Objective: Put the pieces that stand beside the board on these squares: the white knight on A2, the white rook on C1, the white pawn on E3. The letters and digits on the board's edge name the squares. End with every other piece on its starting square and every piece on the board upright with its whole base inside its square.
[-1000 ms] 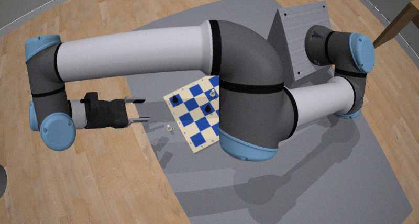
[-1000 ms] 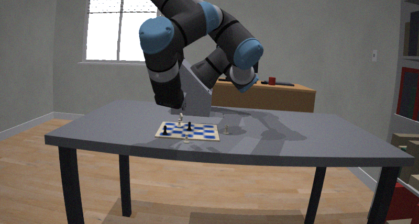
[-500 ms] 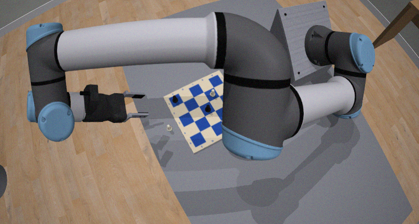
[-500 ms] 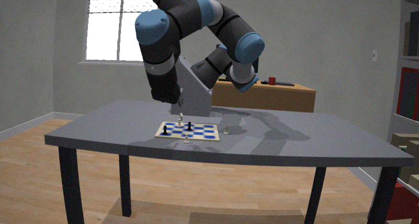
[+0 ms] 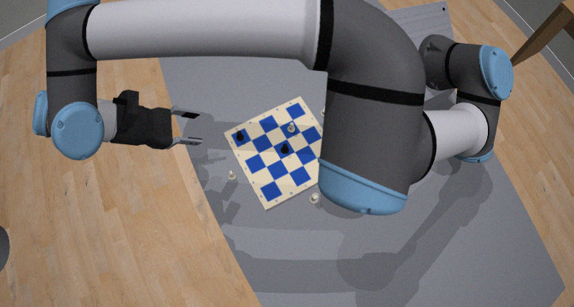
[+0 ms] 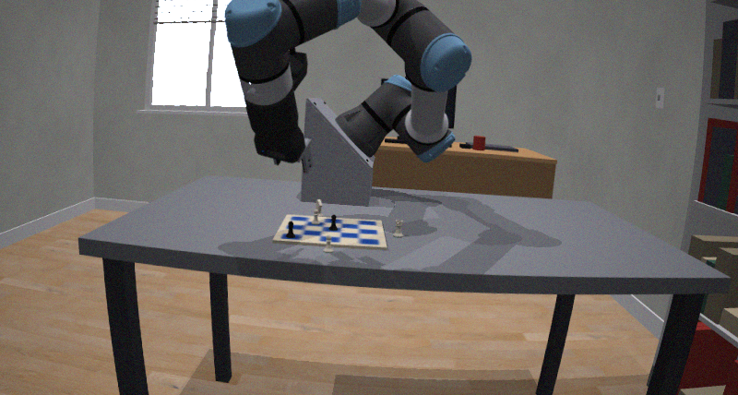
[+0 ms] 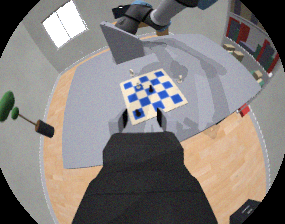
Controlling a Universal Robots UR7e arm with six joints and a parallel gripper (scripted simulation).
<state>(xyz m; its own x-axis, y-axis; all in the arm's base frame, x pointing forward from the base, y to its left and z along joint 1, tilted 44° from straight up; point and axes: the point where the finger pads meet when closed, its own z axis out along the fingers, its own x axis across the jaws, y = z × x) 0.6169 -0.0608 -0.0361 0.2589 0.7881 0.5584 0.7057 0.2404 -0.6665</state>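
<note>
You have the tool [image 5: 188, 127] hanging high above the counter [image 6: 154, 222], off the board's [image 5: 257, 189] near-left side, its fingers spread fully apart with nothing between them. From the wrist view you look down past the dark tool body at the board [image 7: 181, 99], well below and ahead.

The board lies turned at an angle on the counter. Three pieces stand on it: a black pawn [image 5: 240, 135] on a blue corner square, a second black pawn [image 5: 285, 148] near the middle, and a white piece [image 5: 291, 126] one row beyond that.

Off the board you have three white pieces. A small pawn [image 5: 232, 174] stands on the counter just beside the board's left edge in the top view; in the exterior view it is the pawn [image 6: 327, 245] at the front edge. A rook [image 5: 314, 197] stands near the board's lower corner, close to the arm's [image 5: 361, 104] blue elbow cap. The knight [image 6: 317, 207] stands just behind the board's far edge in the exterior view; from the top only a sliver of it [image 5: 322, 111] shows beside the arm. All three are upright and apart from the tool.
</note>
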